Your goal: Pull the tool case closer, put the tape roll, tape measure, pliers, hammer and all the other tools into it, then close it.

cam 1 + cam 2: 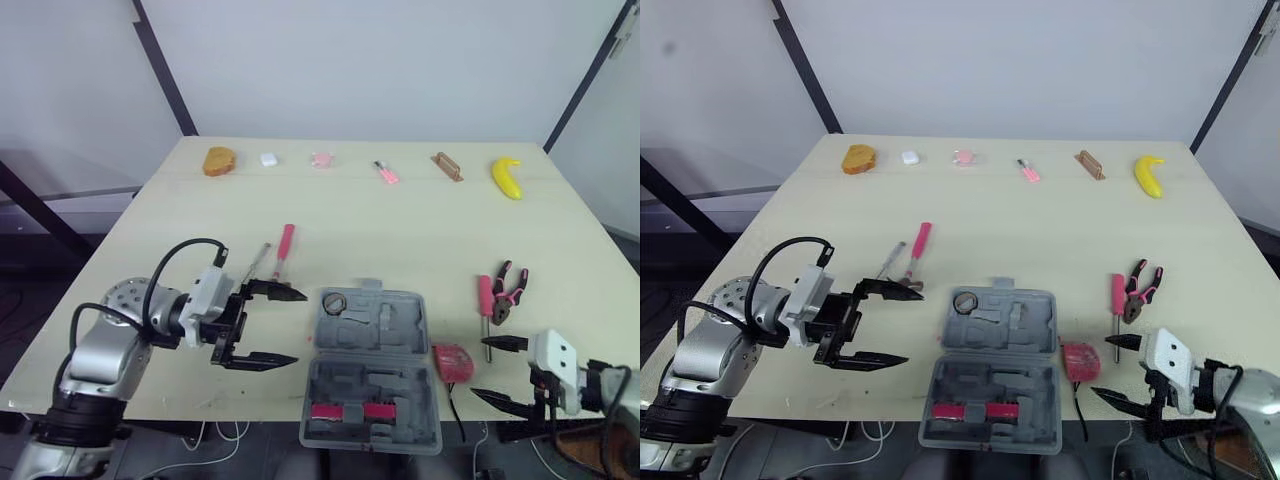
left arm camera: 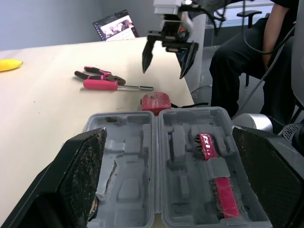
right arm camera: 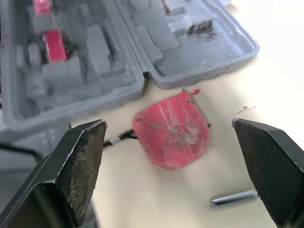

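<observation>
Between your two pincers, at the near edge of the worktop [image 1: 400,220], the case [image 1: 400,335] lies open and flat. It is grey, and its nearer half reaches out over the edge. In the far half, in the corner on the left pincer's side, sits the tape roll [image 1: 333,302]. A pink strip [image 1: 350,411] is clipped into a slot of the near half. Around both you see bare grey moulded recesses.

Your left pincer [image 1: 300,327] hangs just beside the case's left wall, fingers spread wide and pointing at it, gripping nothing. Beyond it, farther up the worktop, the hammer [image 1: 283,252] with its pink handle lies next to a slim silver tool [image 1: 258,262].

Your right pincer [image 1: 478,368] is also spread open and empty, fingertips aimed at the tape measure [image 1: 454,361]. That red tape measure lies between this pincer and the case's right wall, just beside the case. Beyond the right pincer the screwdriver [image 1: 486,305] and the pliers [image 1: 508,290], both pink-handled, lie side by side. Well beyond them is a banana [image 1: 507,177].

You cannot read any marking on the case or the tape measure. From the left wrist, past the right pincer, a screen [image 2: 116,24] shows pictures too small to read, and a person [image 2: 242,52] sits off the worktop.
</observation>
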